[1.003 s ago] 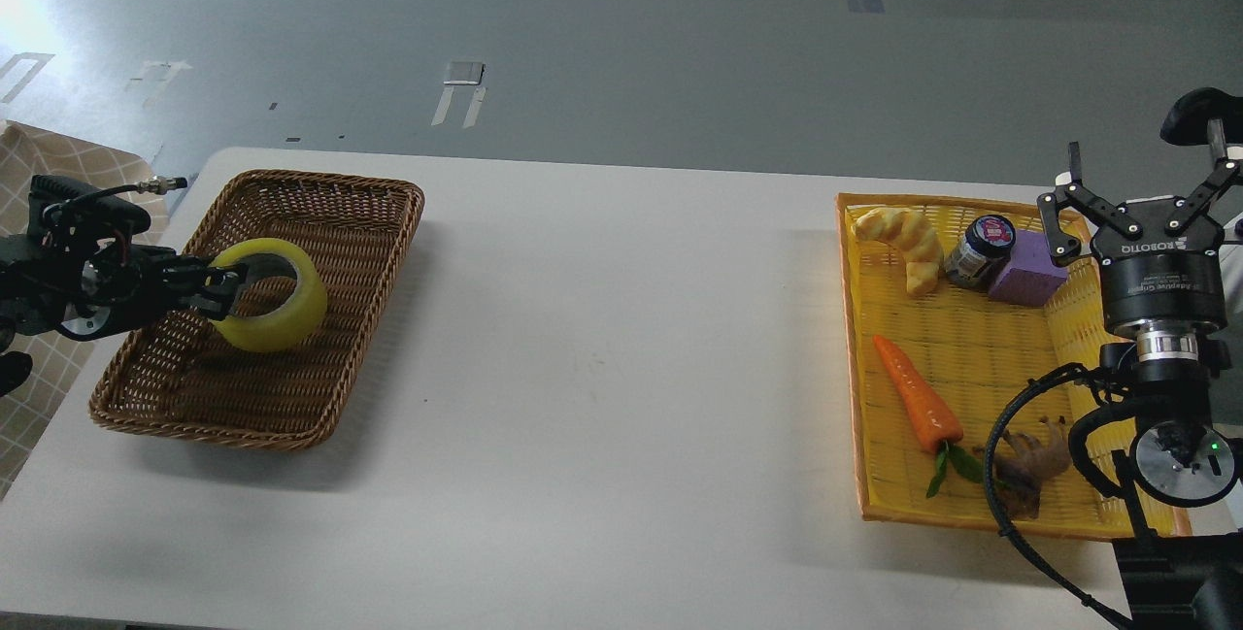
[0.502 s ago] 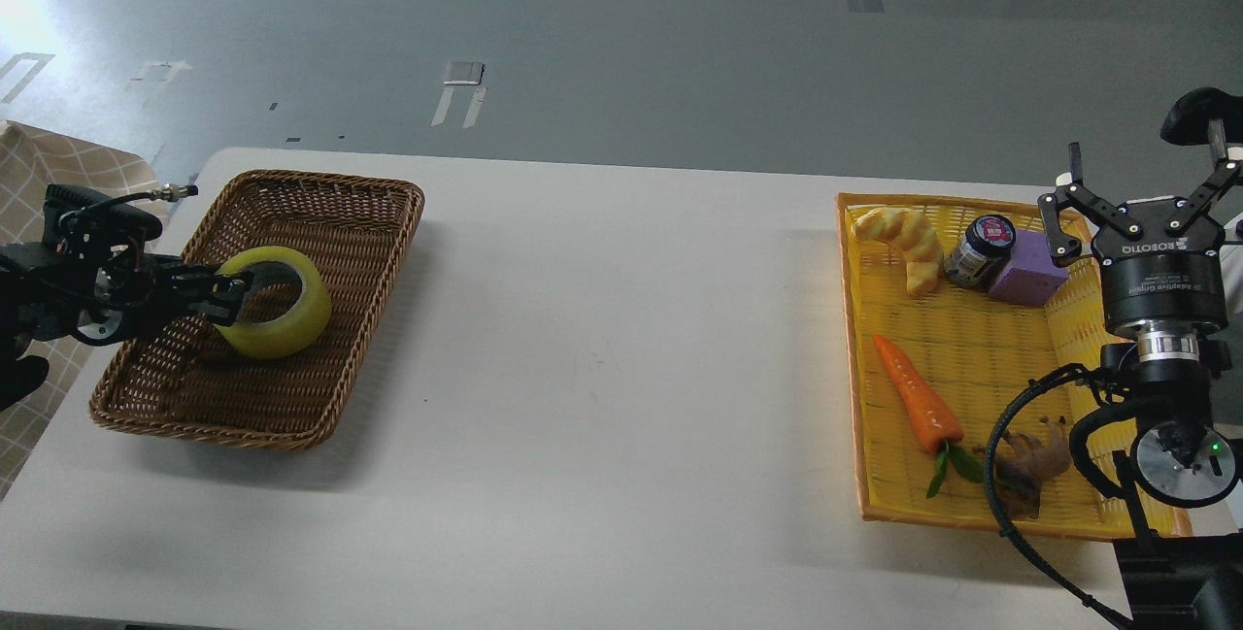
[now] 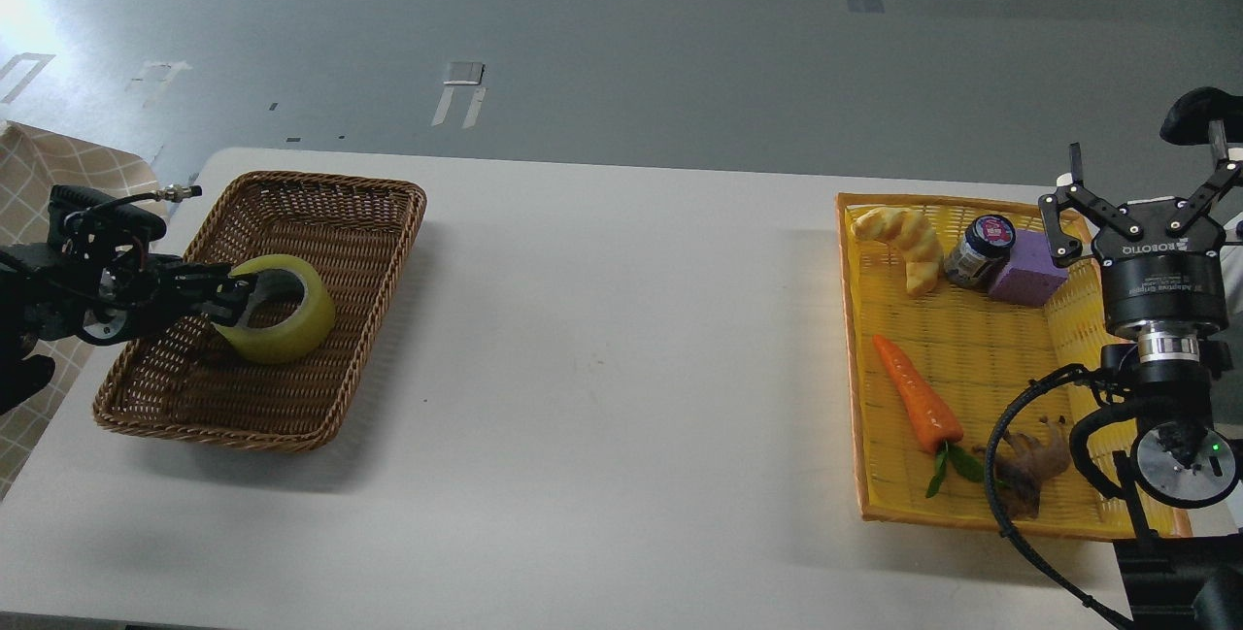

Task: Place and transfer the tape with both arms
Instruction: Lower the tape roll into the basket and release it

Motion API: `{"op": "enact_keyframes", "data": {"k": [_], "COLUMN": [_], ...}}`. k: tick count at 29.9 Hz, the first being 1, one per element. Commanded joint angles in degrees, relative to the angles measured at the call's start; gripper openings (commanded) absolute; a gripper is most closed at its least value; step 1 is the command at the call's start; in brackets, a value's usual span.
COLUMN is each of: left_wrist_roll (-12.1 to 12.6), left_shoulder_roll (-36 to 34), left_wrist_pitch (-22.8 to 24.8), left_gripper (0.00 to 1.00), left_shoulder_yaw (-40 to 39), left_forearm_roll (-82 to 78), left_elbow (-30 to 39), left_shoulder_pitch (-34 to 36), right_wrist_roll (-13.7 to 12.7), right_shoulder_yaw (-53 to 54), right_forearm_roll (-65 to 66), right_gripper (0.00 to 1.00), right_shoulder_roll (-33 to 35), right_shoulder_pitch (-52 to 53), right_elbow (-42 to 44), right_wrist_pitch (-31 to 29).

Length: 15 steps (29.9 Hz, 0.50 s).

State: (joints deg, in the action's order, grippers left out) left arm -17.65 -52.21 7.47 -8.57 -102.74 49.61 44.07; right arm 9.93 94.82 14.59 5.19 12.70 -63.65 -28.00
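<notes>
The tape (image 3: pixel 277 311) is seen over the wicker basket (image 3: pixel 320 213) at the left end of the desk (image 3: pixel 602 368), tilted, with the left gripper (image 3: pixel 233 297) clamped on the near side of its ring, one finger apparently reaching into the core; whether the roll's lower edge rests on the basket floor cannot be told. The right gripper (image 3: pixel 1142 185) is held upright beside the yellow tray (image 3: pixel 855 348), its fingers spread apart and empty. The main hazard is judged to be the shallow grip: only the wall of the roll is pinched near the fingertips, so the smooth tape could be swung or slipped free if it is lifted quickly. The basket rim could also be caught by the roll or by the fingers on the way out, and the light basket dragged along the desk. The two grippers are well apart, so a long carry to any handover would be needed, during which a tilted roll could be presented awkwardly to the waiting fingers.
</notes>
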Motion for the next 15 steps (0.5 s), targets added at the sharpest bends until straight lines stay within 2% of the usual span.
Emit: {"op": "enact_keyframes", "data": {"k": [1, 8, 13, 15], "left_wrist_roll": [0.0, 0.0, 0.0, 0.0], "left_shoulder_roll": [0.0, -1.0, -2.0, -1.9], "left_wrist_pitch": [0.1, 1.1, 7.5, 12.5], "left_gripper": [0.58, 0.62, 0.65, 0.65], "left_shoulder_yaw": [-0.2, -0.2, -0.7, -0.8], "left_forearm_roll": [0.0, 7.2, 14.3, 20.8], "left_elbow": [0.8, 2.8, 3.7, 3.7], "left_shoulder_pitch": [0.5, 3.8, 12.0, 17.9], "right_wrist_roll": [0.0, 0.0, 0.0, 0.0], "right_shoulder_yaw": [0.0, 0.0, 0.0, 0.0], "right_forearm_roll": [0.0, 0.0, 0.0, 0.0], "right_gripper": [1.0, 1.0, 1.0, 1.0], "right_shoulder_roll": [0.0, 0.0, 0.0, 0.0], "right_shoulder_pitch": [0.0, 0.0, 0.0, 0.0], "right_elbow": [-0.1, -0.1, -0.1, -0.1], "right_wrist_pitch": [0.0, 0.0, 0.0, 0.0]}}
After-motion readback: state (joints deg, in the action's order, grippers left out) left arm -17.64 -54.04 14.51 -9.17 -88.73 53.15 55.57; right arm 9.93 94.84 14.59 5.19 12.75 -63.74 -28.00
